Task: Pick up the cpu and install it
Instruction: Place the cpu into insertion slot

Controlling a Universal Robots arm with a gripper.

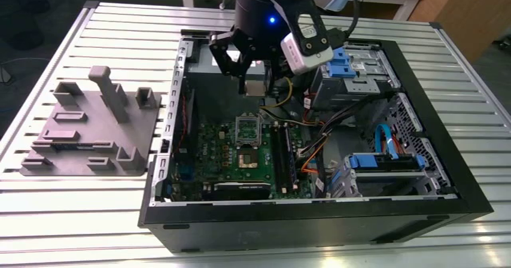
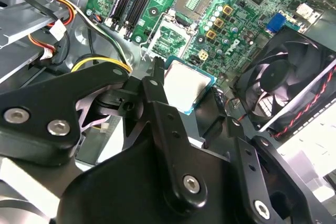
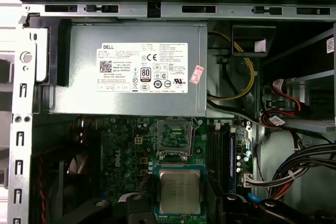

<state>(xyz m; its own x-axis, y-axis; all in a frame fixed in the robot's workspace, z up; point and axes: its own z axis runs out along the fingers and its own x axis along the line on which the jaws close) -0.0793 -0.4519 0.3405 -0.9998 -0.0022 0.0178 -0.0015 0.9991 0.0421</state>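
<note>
The cpu is pinched by its opposite edges between the fingers of the pincer. It lies flat with its silver top facing the wrist, clear of the green motherboard beneath the pincer, inside the open computer case. Lower down, between the pincer and the grey power supply, sits the flipped-open socket bracket.

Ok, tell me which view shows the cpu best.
First wrist view: the cpu faces the camera, metal top fully shown. The second wrist view shows it slanted, one corner behind a finger. The exterior view shows it small under the gripper.
</note>
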